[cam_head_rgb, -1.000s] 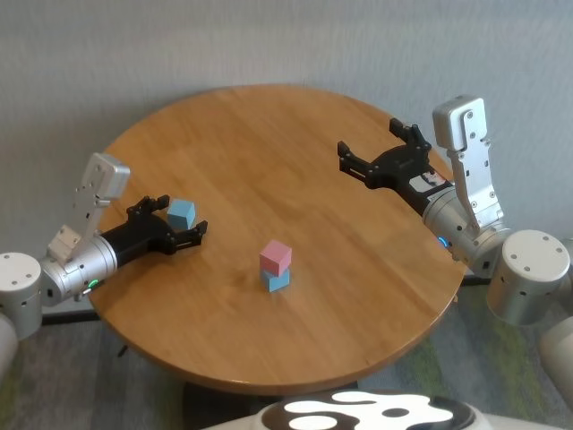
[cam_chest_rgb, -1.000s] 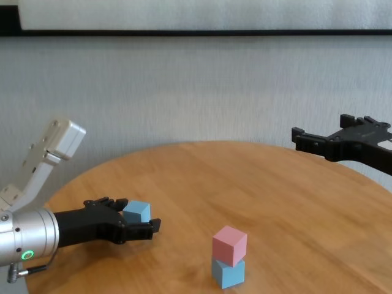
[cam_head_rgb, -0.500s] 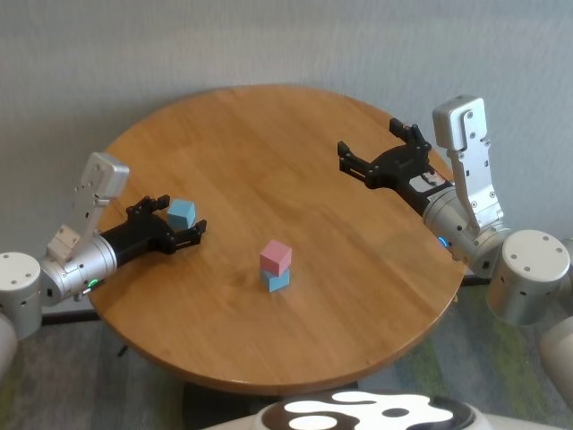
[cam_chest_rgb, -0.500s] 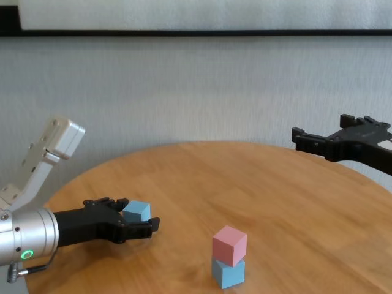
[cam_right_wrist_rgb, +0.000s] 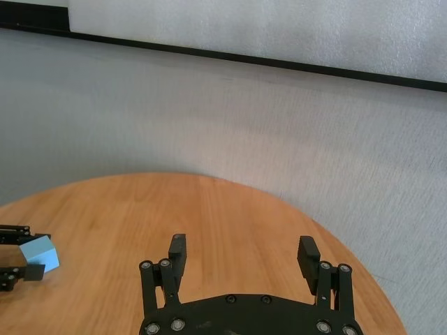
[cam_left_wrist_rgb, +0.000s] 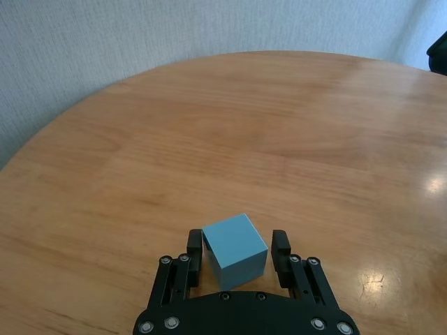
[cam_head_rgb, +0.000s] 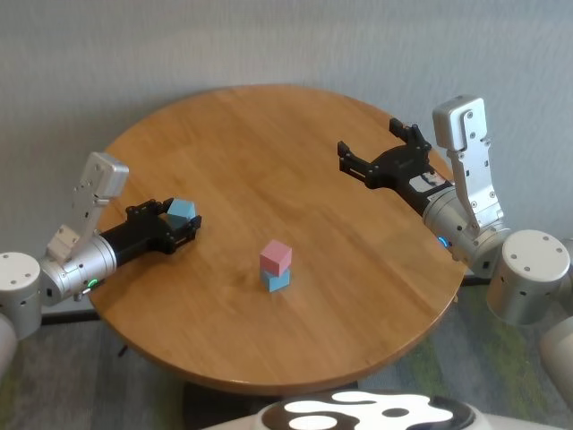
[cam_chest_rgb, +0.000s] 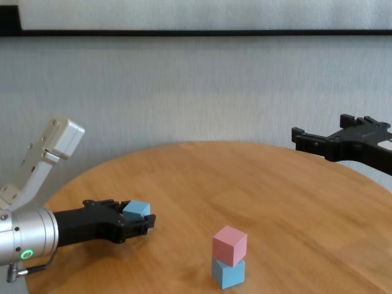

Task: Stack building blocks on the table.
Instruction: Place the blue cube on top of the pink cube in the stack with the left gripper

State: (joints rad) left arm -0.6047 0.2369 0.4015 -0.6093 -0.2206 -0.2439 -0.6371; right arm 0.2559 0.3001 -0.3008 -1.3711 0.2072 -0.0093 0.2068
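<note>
A pink block (cam_head_rgb: pixel 276 255) sits on a light blue block (cam_head_rgb: pixel 277 280) near the middle front of the round table (cam_head_rgb: pixel 269 152); the stack also shows in the chest view (cam_chest_rgb: pixel 229 245). My left gripper (cam_head_rgb: pixel 183 222) is low over the table's left side, closing on the second light blue block (cam_head_rgb: pixel 182 210). In the left wrist view the block (cam_left_wrist_rgb: pixel 236 250) sits between both fingers, resting on the wood. My right gripper (cam_head_rgb: pixel 367 139) is open and empty, held above the table's right side, far from the stack.
A grey textured wall stands behind the table. The table's edge runs close to my left forearm (cam_head_rgb: pixel 89 255). Bare wood lies between the block between my left fingers and the stack (cam_chest_rgb: pixel 228 272).
My left gripper's fingers have closed in on the light blue block, which was loose between them before. The right arm and the stack have not moved.
</note>
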